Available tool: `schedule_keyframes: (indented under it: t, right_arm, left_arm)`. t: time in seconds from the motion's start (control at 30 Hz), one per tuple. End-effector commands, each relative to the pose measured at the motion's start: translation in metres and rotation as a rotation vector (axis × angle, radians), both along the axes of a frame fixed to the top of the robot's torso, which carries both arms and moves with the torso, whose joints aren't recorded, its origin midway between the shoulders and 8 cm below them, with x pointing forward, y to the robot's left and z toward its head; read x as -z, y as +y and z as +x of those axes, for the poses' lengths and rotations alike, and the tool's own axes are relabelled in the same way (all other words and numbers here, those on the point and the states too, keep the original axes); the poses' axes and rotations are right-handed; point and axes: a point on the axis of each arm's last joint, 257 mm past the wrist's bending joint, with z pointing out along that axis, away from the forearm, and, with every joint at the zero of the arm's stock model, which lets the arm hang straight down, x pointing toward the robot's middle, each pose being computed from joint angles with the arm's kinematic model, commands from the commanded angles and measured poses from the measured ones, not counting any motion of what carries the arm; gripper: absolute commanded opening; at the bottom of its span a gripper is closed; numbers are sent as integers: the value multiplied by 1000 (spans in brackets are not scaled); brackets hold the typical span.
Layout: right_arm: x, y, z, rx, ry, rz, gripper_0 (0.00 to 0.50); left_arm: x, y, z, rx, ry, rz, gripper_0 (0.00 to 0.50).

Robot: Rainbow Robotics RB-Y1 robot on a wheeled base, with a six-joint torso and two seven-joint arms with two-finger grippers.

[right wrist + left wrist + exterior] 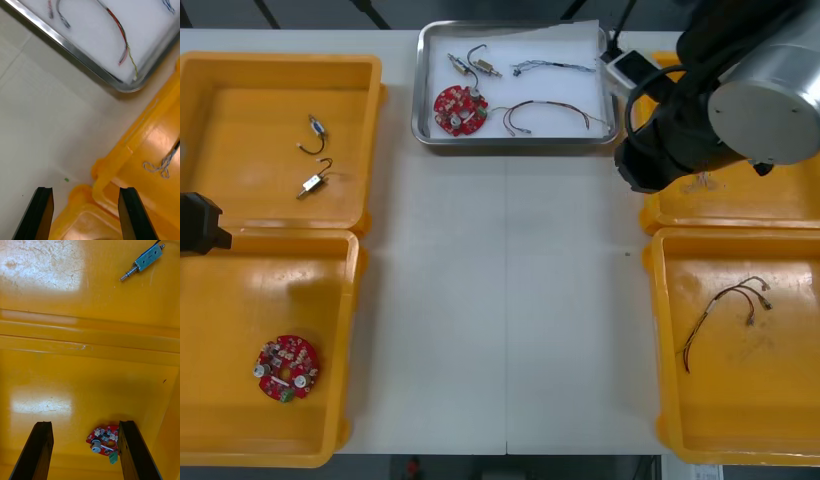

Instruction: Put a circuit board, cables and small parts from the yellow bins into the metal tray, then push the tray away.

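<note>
The metal tray, white inside, stands at the table's far middle. It holds a red circuit board, two small metal parts, a blue and white cable and a red and yellow cable. My right gripper is open and holds nothing. It hangs over the table beside the tray's corner, where the two right bins meet. My left gripper is also open, high over the near left bin, with a second circuit board far below between its fingers.
The far left bin holds two small metal parts. A red and yellow cable lies in the near right bin. A blue and white cable lies in the far right bin, under my right arm.
</note>
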Motion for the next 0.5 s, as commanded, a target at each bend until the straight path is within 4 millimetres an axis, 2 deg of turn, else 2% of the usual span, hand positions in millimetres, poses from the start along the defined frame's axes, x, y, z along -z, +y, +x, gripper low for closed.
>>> schedule_keyframes:
  t: [0.03,0.5]
  right_arm:
    - [-10,-51,-12,141,-5,21,500]
    - [7,-146,-60,427,92,185,500]
  left_arm:
    - [-17,12,2,48,-23,63,500]
    - [-17,12,2,48,-23,63,500]
